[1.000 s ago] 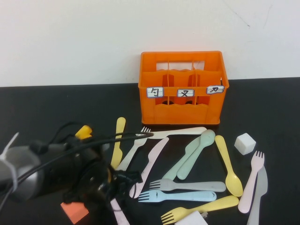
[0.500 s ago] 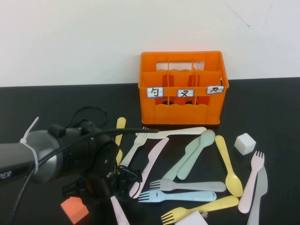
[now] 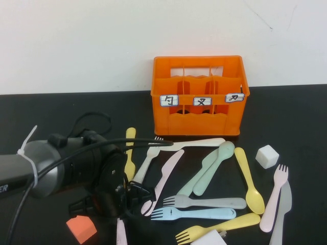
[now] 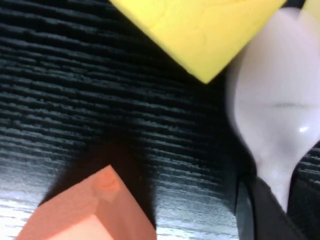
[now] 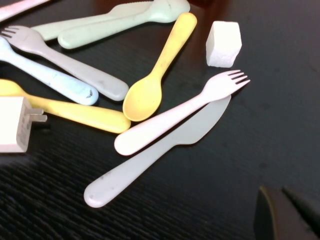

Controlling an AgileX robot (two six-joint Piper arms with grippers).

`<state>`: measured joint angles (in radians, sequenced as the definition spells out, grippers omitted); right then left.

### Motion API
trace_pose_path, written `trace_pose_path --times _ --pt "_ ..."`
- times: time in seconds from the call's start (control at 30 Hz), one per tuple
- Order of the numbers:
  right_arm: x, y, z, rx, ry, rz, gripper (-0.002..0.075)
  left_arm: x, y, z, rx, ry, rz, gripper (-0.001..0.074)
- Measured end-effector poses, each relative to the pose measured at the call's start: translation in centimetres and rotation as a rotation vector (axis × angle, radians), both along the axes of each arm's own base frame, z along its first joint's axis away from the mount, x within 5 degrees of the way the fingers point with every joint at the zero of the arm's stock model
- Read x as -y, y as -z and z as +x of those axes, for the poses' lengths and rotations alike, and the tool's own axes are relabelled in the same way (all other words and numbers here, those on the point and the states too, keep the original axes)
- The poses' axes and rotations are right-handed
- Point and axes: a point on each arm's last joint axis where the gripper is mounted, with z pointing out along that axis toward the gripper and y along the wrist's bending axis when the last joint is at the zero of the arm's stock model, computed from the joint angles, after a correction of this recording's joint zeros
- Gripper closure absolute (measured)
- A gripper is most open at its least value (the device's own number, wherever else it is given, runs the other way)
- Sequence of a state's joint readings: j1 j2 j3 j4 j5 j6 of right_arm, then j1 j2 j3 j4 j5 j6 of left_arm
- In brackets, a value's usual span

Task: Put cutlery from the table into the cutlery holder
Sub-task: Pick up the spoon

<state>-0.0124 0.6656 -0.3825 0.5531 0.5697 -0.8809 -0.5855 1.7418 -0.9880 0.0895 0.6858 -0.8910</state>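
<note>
L end effector [image 3: 122, 201] sits low over the desk [image 3: 41, 117], at approx 7 o'clock from the cutlery holder [image 3: 199, 97] in the high view. It looks clamped on the neck of a pink spoon [image 4: 272, 110]. The L wrist cam shows the spoon's bowl sticking out past a dark finger [image 4: 265, 210]. In the high view the pink handle pokes out at 6 o'clock of the end effector.

An orange cube [image 3: 80, 228] lies on the desk just beside it, at approx 8 o'clock. The L wrist cam also shows a yellow block [image 4: 200, 30] close to the spoon bowl.

R end effector [image 5: 287, 215] shows only as a dark tip in the R wrist cam, above bare desk near the grey knife [image 5: 155, 155]. It's together, holding nothing.

Rest of the cutlery is spread on the desk at 5–7 o'clock of the holder:
- A yellow knife [image 3: 130, 153], white fork [image 3: 145, 163] and pink knife [image 3: 166, 178] lie nearest the L arm.
- A white knife [image 3: 196, 144] lies just in front of the holder.
- A mint spoon [image 3: 214, 166] lies mid-pile, w/ a grey fork [image 3: 204, 202], blue fork [image 3: 199, 213] and yellow fork [image 3: 219, 227] at its 6 o'clock.
- A yellow spoon [image 3: 249, 179], pink fork [image 3: 274, 199] and the grey knife lie at approx 3–4 o'clock of the pile. The pink fork lies across the grey knife.

A white cube [image 3: 266, 155] sits at 12 o'clock of the pink fork. A white charger [image 3: 208, 239] touches the yellow fork's handle.

The holder stands upright at the desk's far edge by the wall.
</note>
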Motion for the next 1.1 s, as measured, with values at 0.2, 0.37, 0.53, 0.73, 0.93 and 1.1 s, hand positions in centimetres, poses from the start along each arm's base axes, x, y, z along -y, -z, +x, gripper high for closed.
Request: trace_pose_path --times 0.2,0.37,0.53,0.73,0.93,1.1 --pt "0.0 0.0 0.0 0.000 0.000 0.000 0.0728 0.0 0.0 0.1 0.008 0.004 -0.001 0.0650" --pt "0.0 0.0 0.0 0.000 0.000 0.002 0.0728 0.0 -1.0 -0.1 0.050 0.007 -0.031 0.0650" --pt "0.0 0.0 0.0 0.000 0.000 0.002 0.0728 -0.5 -4.7 -0.8 0.163 0.016 -0.093 0.0650" --pt "0.0 0.0 0.0 0.002 -0.003 -0.001 0.0728 -1.6 -10.5 -2.0 0.401 0.049 -0.194 0.0651" --pt "-0.1 0.0 0.0 0.009 -0.016 -0.007 0.0728 -1.3 -15.9 -1.2 0.872 0.214 -0.344 0.0710" --pt "-0.1 -0.1 0.1 0.015 -0.011 0.004 0.0728 -1.0 -18.0 1.6 1.113 0.267 -0.462 0.0731"
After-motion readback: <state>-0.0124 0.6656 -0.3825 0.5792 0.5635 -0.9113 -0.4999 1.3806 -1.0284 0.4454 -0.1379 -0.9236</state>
